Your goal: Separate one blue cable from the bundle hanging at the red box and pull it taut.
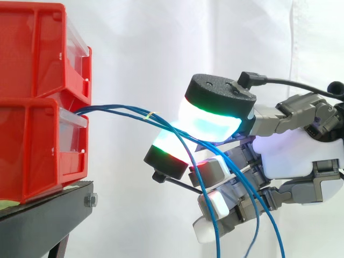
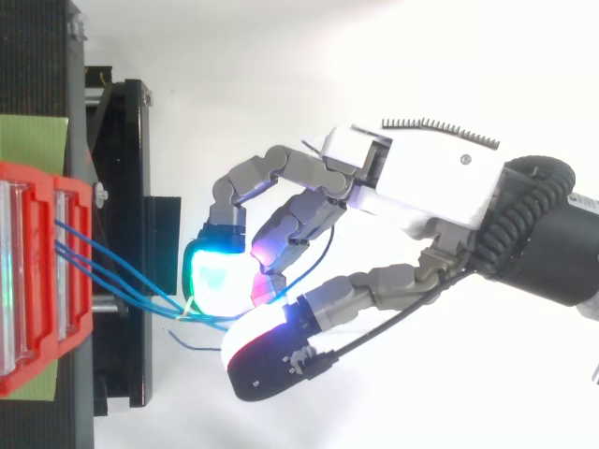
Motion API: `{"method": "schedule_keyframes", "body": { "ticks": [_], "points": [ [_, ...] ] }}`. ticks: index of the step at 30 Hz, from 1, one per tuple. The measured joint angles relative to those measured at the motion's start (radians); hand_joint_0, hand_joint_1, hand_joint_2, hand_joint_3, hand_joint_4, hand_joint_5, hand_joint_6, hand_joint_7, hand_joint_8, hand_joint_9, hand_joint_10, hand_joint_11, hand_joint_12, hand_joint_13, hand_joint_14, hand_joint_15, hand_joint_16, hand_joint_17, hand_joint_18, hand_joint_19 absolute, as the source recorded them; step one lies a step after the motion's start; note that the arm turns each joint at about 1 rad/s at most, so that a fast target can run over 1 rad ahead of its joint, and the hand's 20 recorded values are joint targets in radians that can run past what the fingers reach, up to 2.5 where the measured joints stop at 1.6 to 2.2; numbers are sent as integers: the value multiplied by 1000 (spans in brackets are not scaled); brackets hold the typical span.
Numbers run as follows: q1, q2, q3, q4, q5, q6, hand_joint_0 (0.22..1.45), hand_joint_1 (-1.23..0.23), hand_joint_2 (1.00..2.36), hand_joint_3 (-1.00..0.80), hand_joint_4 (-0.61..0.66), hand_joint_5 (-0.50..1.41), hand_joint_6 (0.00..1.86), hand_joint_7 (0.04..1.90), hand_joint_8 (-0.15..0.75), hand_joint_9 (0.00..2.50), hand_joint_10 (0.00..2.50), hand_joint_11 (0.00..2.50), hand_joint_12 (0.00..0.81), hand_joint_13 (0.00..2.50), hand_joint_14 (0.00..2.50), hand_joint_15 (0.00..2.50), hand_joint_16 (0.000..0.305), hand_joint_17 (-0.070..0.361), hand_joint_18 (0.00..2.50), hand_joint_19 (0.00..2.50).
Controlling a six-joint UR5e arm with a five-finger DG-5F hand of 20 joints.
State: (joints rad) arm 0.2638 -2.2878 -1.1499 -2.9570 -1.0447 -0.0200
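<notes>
Robot hand (image 1: 290, 156) reaches in level, thumb and finger pinching blue cables (image 1: 121, 110).

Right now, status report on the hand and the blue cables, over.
Hand shut on blue cables, pinched between pads. Cables run near level from red box, slack beyond hand. Several strands together.

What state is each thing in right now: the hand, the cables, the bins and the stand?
hand: shut, pads pinching the cables.
cables: stretched from the bins to the hand, bunched at the pads, ends hanging loose below.
bins: stacked two high, upright.
stand: carrying the bins.
</notes>
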Motion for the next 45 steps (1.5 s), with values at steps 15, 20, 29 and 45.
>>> {"method": "schedule_keyframes", "body": {
  "ticks": [15, 20, 29, 45],
  "points": [
    [0, -1, 0, -4, 0, -4, 488, -655, 1000, -500, 114, -215, 932, 949, 293, 1203, 16, 1313, 353, 1272, 25, 1057, 53, 120, 756, 520],
    [0, -1, -1, -4, 0, -5, 485, -568, 1000, -500, 127, -223, 933, 937, 289, 1226, 9, 1392, 350, 1311, 23, 1143, 55, 123, 769, 536],
    [1, -1, -9, 2, -1, -5, 474, -537, 1000, -500, 148, -234, 932, 909, 292, 1213, 0, 1519, 352, 1365, 18, 1269, 58, 131, 783, 529],
    [2, -1, -14, 17, -2, -6, 639, -694, 1000, -500, 128, -254, 929, 931, 238, 1082, 0, 1614, 296, 1293, 19, 1371, 52, 118, 706, 552]
  ]
}}
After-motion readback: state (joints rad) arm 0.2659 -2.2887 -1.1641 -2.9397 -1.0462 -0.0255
